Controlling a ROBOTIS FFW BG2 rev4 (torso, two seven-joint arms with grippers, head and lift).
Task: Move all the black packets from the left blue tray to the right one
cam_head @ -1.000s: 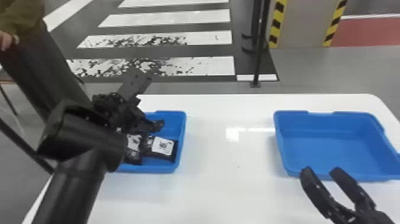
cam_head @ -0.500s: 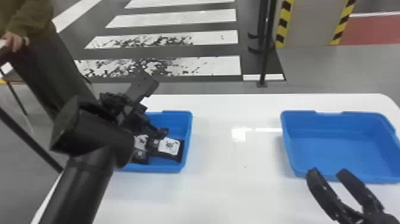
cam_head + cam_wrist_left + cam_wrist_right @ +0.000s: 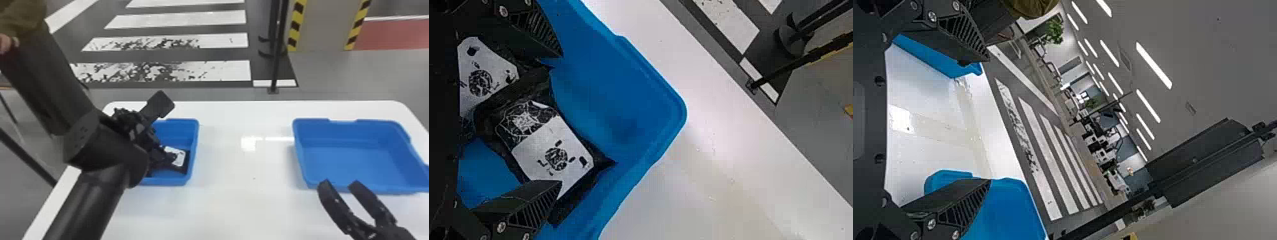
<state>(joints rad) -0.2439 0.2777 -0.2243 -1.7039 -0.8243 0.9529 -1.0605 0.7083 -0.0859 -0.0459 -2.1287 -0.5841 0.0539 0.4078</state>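
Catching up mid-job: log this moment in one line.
left gripper open, fingers astride black packet | second packet beside it in left tray | right gripper open near right tray

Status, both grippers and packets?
Left gripper open, fingers either side of packet in left tray. Right gripper open, by right tray. Second packet close alongside, might snag.

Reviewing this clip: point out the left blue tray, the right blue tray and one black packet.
Left blue tray (image 3: 193, 140): head view, on its right-hand wall.
Right blue tray (image 3: 344, 159): head view, on its bare floor.
Black packet (image 3: 554, 155): left wrist view, on its white label.
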